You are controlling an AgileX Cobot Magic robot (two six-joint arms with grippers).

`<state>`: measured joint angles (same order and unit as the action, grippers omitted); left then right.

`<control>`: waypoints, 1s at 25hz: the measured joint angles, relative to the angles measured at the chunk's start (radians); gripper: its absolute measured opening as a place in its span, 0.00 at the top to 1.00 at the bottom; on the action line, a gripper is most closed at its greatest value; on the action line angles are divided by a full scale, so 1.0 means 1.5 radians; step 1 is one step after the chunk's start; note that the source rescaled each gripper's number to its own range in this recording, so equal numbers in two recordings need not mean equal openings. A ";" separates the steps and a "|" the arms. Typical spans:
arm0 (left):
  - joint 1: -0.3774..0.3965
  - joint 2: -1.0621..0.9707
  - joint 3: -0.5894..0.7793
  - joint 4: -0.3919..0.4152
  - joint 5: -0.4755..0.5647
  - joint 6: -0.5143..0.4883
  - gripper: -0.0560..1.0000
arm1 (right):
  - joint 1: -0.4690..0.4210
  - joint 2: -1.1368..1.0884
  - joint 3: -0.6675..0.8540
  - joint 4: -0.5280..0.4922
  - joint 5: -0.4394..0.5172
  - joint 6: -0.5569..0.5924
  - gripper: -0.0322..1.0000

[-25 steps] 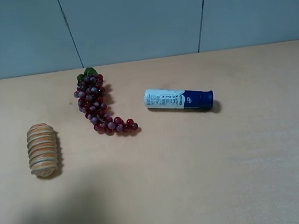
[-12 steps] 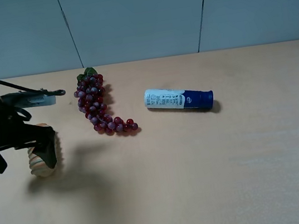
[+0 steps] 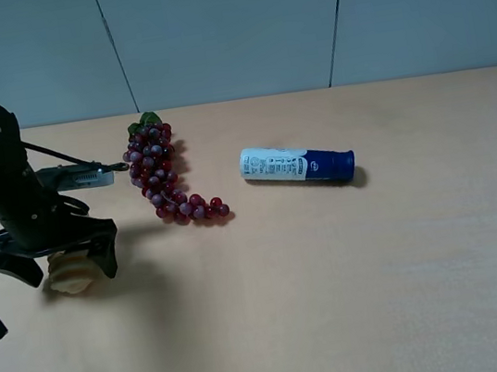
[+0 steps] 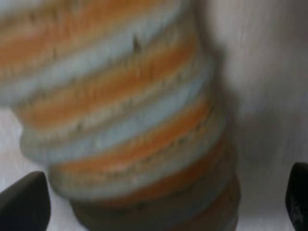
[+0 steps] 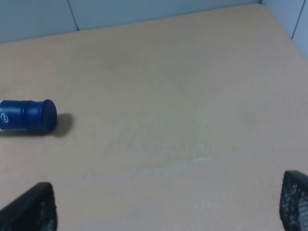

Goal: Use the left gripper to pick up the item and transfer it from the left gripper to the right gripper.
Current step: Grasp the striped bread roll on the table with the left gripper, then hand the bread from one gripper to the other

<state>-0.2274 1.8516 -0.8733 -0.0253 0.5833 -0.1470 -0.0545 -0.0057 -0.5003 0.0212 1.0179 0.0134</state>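
Status: nothing of the task was completed. The approach was judged near its end; closing, lifting and handover were all outstanding.

1. table (image 3: pixel 356 282): tan, filled the lower two thirds of the high view; bore everything listed below.
2. left gripper (image 3: pixel 62 262): lower left of the high view. Jaws were spread wide, one finger on either side of the item (image 3: pixel 73 276), holding nothing. Its wrist view showed both fingertips (image 4: pixel 24 204) standing clear of the loaf's sides.
3. right gripper (image 5: pixel 168 207): absent from the high view. In its own wrist view the jaws were fully apart and empty, over bare table, with the blue end of the tube (image 5: pixel 26 115) in sight.
4. grape bunch (image 3: pixel 166 184): upper left of centre; not involved.
5. tube: centre of the high view; not involved.
6. item: ridged toy loaf, lower left, lay on the table between the left gripper's fingers, largely hidden beneath the claw.
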 joint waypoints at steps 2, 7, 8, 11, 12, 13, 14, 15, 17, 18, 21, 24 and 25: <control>0.000 0.000 0.000 0.001 -0.019 0.000 0.05 | 0.000 0.000 0.000 0.000 0.000 0.000 0.00; 0.000 0.000 0.000 0.001 -0.031 0.000 0.15 | 0.000 0.000 0.000 0.000 0.000 0.000 0.00; 0.000 0.000 0.000 0.001 -0.031 0.000 0.19 | 0.000 0.000 0.000 0.000 0.000 0.000 0.00; 0.000 0.000 0.000 0.001 -0.030 0.000 0.38 | 0.000 0.000 0.000 0.000 0.000 0.000 0.00; 0.000 0.000 0.000 0.001 -0.030 0.000 0.46 | 0.000 0.000 0.000 0.000 0.000 0.000 0.00; 0.000 0.000 0.000 0.001 -0.029 0.000 0.53 | 0.000 0.000 0.000 0.000 0.000 0.000 0.00; 0.000 0.000 0.000 0.001 -0.028 0.000 0.60 | 0.000 0.000 0.000 0.000 0.000 0.000 0.00; 0.000 0.000 0.000 0.001 -0.028 0.000 0.64 | 0.000 0.000 0.000 0.000 0.000 0.000 0.00; 0.000 0.000 0.000 0.001 -0.028 0.000 0.69 | 0.000 0.000 0.000 0.000 0.000 0.000 0.00; 0.000 0.000 0.000 0.001 -0.028 0.000 0.70 | 0.000 0.000 0.000 0.000 0.000 0.000 0.00; 0.000 0.000 0.000 0.002 -0.028 0.000 0.74 | 0.000 0.000 0.000 0.000 0.000 0.000 0.00; 0.000 -0.002 -0.002 0.012 -0.018 0.000 0.76 | 0.000 0.000 0.000 0.000 0.000 0.000 0.00; 0.000 -0.006 -0.003 0.017 -0.012 0.000 0.77 | 0.000 0.000 0.000 0.000 0.000 0.000 0.00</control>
<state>-0.2274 1.8424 -0.8776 0.0000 0.5647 -0.1470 -0.0545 -0.0057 -0.5003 0.0212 1.0179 0.0134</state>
